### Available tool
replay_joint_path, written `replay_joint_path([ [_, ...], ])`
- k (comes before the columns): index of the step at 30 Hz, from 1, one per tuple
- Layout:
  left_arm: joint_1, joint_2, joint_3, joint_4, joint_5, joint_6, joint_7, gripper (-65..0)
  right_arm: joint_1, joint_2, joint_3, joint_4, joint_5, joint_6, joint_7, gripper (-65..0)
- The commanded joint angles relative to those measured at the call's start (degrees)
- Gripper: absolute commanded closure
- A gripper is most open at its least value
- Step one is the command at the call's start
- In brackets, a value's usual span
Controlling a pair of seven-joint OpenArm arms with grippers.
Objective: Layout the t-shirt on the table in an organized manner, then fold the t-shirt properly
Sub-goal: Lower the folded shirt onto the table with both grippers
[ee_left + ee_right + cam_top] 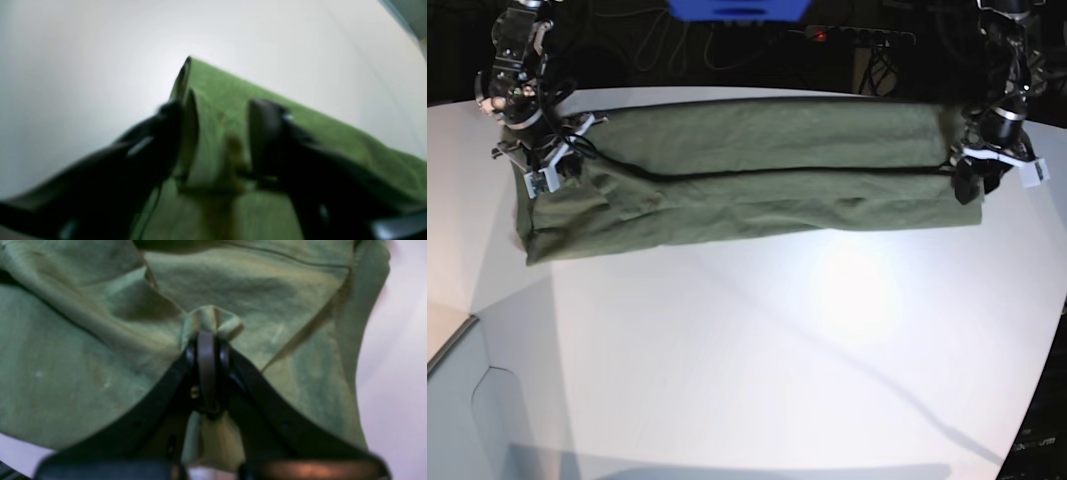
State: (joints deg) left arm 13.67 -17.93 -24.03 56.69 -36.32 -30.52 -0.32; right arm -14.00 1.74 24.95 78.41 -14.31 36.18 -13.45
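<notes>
Green cloth fills most of the far part of the white table. It is the t-shirt, folded into a long band that runs from one side of the table to the other. A dark crease runs along its middle.

On the left side of the base view sits the right gripper, at the end of the shirt. In the right wrist view the right gripper has its two black fingers pressed tight together, and a small bump of green cloth sticks out past the tips. So it is pinching the t-shirt. The cloth around it is wrinkled and bunched. At this end the shirt hangs a bit lower toward the near side, with a floppy corner.

In the middle, the shirt lies flat and quite smooth on the table.

On the right side of the base view sits the left gripper, at the other end of the shirt. In the left wrist view the left gripper has its black fingers spread apart. A folded edge of the t-shirt stands up in the gap between them, close to one finger. The picture is blurry, so I cannot tell if that finger is touching the cloth. White table shows beyond the shirt's corner.
</notes>
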Motion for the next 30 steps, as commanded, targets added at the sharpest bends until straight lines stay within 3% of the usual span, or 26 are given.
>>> replay_joint_path([
  [1,0.53,-0.92,-0.45,1.73,-0.65,-0.64,-1.40,-36.3,-0.46,-0.02,-0.11,-0.48,-2.79,0.61,-4.44,0.0],
  [16,4.31,-0.92,-0.45,4.02,-0.21,-0.64,-1.40,-38.4,-0.37,-0.02,-0.11,-0.39,-2.79,0.61,-4.44,0.0],
  [30,3.52,-0.84,-0.28,-1.52,-0.39,-0.64,-1.40,-38.2,-0.37,-0.02,-0.11,-0.39,-2.79,0.61,-4.44,0.0],
])
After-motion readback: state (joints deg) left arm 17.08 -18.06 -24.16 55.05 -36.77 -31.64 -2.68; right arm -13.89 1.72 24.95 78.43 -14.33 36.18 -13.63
